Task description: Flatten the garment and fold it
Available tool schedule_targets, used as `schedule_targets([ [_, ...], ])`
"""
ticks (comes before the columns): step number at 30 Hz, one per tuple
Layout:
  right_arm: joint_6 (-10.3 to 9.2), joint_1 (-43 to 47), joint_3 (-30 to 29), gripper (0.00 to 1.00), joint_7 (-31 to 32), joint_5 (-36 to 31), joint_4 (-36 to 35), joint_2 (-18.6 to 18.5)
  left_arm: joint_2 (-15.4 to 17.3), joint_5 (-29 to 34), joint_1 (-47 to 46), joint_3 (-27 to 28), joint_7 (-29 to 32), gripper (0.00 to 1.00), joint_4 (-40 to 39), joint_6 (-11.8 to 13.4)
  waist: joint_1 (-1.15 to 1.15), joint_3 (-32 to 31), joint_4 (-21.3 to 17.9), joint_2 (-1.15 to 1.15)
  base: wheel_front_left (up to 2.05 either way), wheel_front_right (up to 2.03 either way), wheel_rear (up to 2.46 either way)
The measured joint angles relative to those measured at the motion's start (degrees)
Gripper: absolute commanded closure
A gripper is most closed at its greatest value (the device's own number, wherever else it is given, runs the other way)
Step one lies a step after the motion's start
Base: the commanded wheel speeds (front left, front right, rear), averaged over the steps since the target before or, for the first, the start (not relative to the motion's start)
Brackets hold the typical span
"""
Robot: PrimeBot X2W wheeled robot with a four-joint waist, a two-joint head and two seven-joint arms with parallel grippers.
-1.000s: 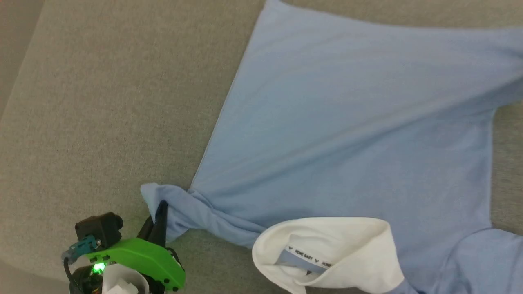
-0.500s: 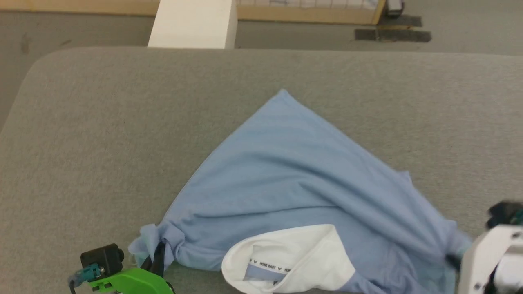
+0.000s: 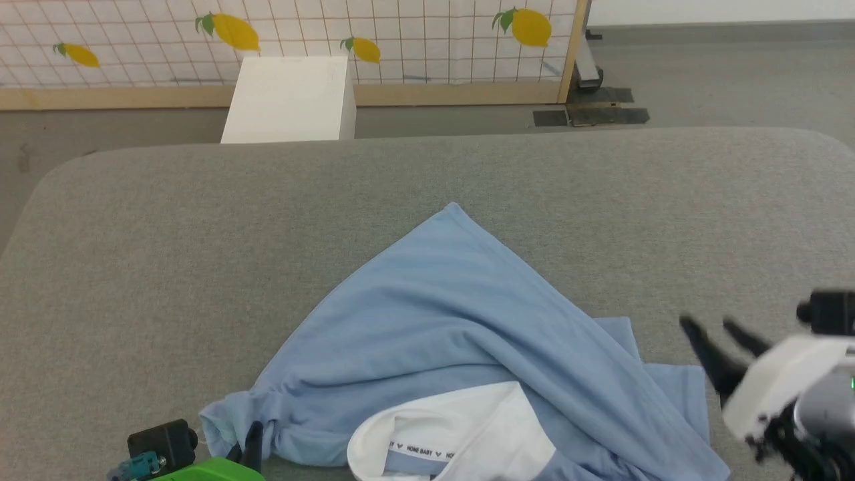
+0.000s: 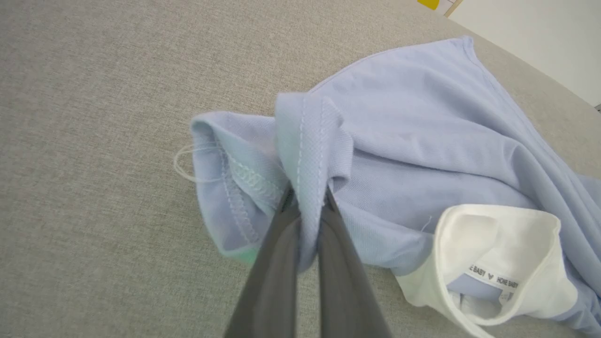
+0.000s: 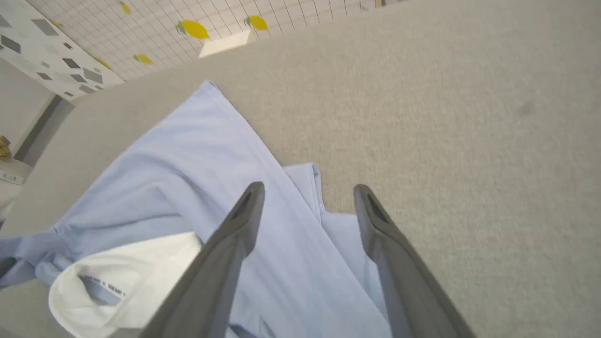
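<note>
Shirt [image 3: 454,334] is seen crumpled on a grey surface [image 3: 200,234] in head view, right gripper [image 3: 707,325] spread empty beside it. Left wrist view: its sleeve end is pinched by left gripper [image 4: 307,199]. Right wrist view: 2 fingers [image 5: 235,234] parted above it.

This looks like a robot test room or lab dressed with home-like props rather than a lived-in room; a broad padded surface [image 3: 167,234] in plain grey woven cloth, with rounded corners, serves as the bench; behind it stands a partition [image 3: 427,33] with a pale wooden frame [image 3: 120,97], its white grid panel printed with yellow lemons; a plain white box [image 3: 290,100] sits on the bare grey floor [image 3: 735,73]; dark flat plates [image 3: 604,115], perhaps the partition's feet, lie at its base; the right wrist view shows a wall panel [image 5: 42,42] patterned with grey squares; the garment [image 3: 454,314] lies on the cloth.
</note>
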Motion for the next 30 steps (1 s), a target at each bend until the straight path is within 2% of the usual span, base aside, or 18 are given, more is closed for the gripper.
schedule_targets([
  [5, -0.01, -9.96, 3.96, 0.00, -5.35, 0.20, 3.21, -0.87, 0.01, 0.00, -0.22, -0.20, -0.07, 1.00, -0.11, -0.01, 0.00, 1.48, 1.20, 0.00, 0.00, 0.00, 0.00],
  [12, 0.00, -26.11, 10.44, 0.00, -4.90, -4.59, 13.94, -0.44, -0.48, 0.08, -4.04, -1.65, -0.66, 1.00, -0.08, -0.41, 0.00, 5.69, 4.21, 0.00, 0.00, 0.00, 0.00],
  [17, 0.00, -37.20, 15.07, 0.00, -0.23, -10.70, 23.39, -1.45, -1.75, 0.35, -6.81, -2.64, -1.62, 1.00, 0.15, -0.81, 0.00, 9.03, 8.02, 0.00, 0.00, 0.00, 0.00],
  [22, 0.00, -45.78, 18.69, 0.00, 8.13, -16.74, 33.25, -2.05, -2.24, 0.68, -8.26, -3.60, -2.64, 1.00, 0.15, -1.19, 0.00, 12.82, 11.83, 0.00, 0.00, 0.00, 0.00],
  [24, 0.00, -48.31, 22.19, 0.00, 11.27, -19.56, 36.24, -3.45, -2.53, 0.81, -8.78, -3.78, -3.01, 1.00, -0.19, -1.19, 0.00, 14.30, 13.16, 0.00, 0.00, 0.00, 0.00],
  [30, 0.00, -52.41, 25.32, 0.00, 17.00, -20.52, 42.31, -5.23, -3.55, 1.04, -10.19, -5.15, -3.47, 1.00, -2.50, -1.46, 0.00, 18.63, 17.16, 0.00, 0.00, 0.00, 0.00],
])
